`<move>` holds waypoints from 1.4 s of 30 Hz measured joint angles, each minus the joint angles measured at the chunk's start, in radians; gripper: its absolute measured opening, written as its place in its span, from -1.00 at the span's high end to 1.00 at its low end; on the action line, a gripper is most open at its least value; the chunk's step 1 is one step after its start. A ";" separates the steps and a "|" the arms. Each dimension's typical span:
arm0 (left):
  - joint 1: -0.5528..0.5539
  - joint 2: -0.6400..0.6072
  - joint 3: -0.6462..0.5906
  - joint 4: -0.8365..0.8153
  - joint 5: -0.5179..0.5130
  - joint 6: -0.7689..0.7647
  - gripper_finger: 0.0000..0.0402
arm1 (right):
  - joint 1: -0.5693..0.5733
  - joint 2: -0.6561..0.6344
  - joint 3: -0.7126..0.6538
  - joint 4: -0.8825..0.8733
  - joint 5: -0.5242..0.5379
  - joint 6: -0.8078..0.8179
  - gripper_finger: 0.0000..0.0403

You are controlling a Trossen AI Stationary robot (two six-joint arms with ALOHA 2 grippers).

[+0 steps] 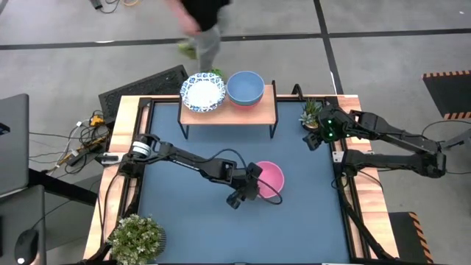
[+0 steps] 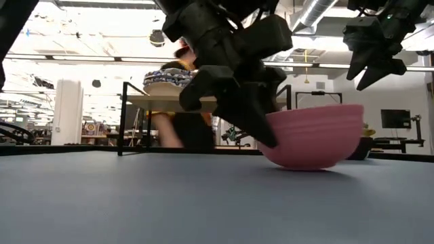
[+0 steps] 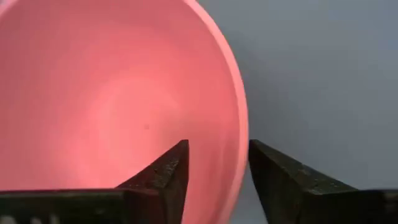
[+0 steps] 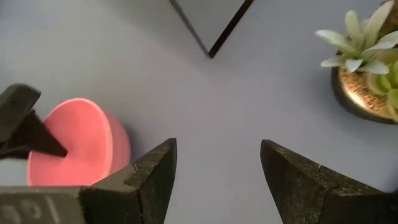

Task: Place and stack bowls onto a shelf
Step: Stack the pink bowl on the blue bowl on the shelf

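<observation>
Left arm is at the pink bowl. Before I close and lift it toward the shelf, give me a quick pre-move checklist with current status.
1. Left gripper straddles the pink bowl rim, one finger inside, one outside: ok.
2. Fingers clamped on the rim: not ok, a gap shows on both sides.
3. Bowl resting on the blue table: ok, though it sits tilted in the low view.
4. Free spot on the shelf: cannot tell; the patterned bowl and blue bowl fill most of it, so stacking looks likelier.
5. Right gripper out of the way, open, near the succulent: ok.
6. Person behind the shelf: not ok, wait.

left end effector (image 1: 248,190) parted mid-table; right end effector (image 1: 312,137) parted, raised.
</observation>
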 joint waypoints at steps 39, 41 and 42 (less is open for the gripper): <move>0.269 -0.037 0.888 -0.713 -0.277 0.070 1.00 | 0.013 0.000 0.000 0.045 0.005 0.024 -0.29; 0.324 -0.037 0.888 -0.724 -0.289 0.083 1.00 | 0.013 0.000 0.000 0.055 0.005 0.008 -0.29; 0.351 -0.037 0.888 -0.721 -0.290 0.089 1.00 | 0.013 0.000 0.000 0.060 0.005 0.000 -0.29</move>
